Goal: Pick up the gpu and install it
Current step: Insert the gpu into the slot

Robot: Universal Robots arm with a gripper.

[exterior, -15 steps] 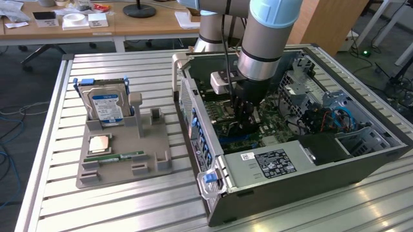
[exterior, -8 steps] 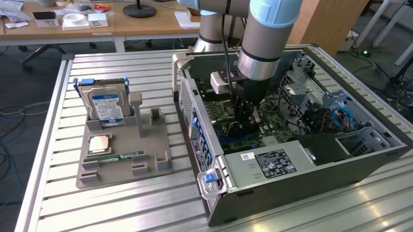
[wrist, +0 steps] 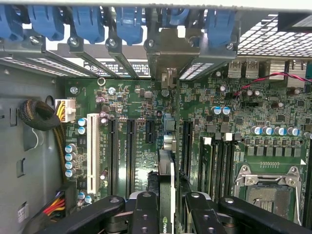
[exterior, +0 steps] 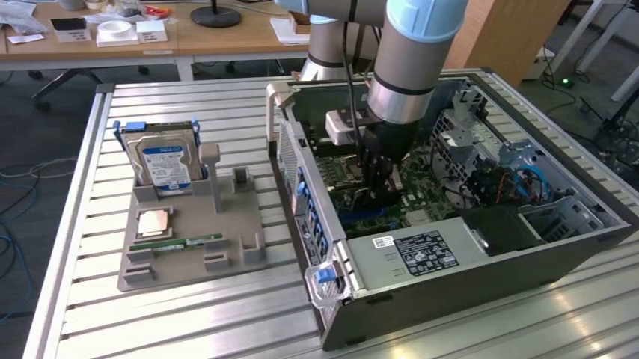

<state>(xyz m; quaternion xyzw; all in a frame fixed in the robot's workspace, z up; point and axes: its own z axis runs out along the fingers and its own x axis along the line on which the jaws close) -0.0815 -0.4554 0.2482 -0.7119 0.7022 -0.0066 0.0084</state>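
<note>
Inside the open computer case [exterior: 559, 247] my gripper [exterior: 382, 179] reaches down over the green motherboard [wrist: 136, 97]. In the wrist view the gripper [wrist: 170, 207] is shut on the gpu [wrist: 166, 165], which I see edge-on as a thin dark card between the black fingers [wrist: 146, 212]. Its silver bracket [wrist: 170, 48] stands at the case's rear panel, among the blue slot latches [wrist: 129, 22]. The card runs along the motherboard between the black expansion slots [wrist: 130, 151]. I cannot tell whether its edge sits in a slot.
On the grey fixture [exterior: 190, 262] at the exterior view's left stand a hard drive [exterior: 164, 161], a processor [exterior: 152, 223] and a green memory stick [exterior: 178, 242]. The power supply [exterior: 420, 250] fills the case's near corner. Cable bundles [wrist: 41, 114] lie beside the motherboard.
</note>
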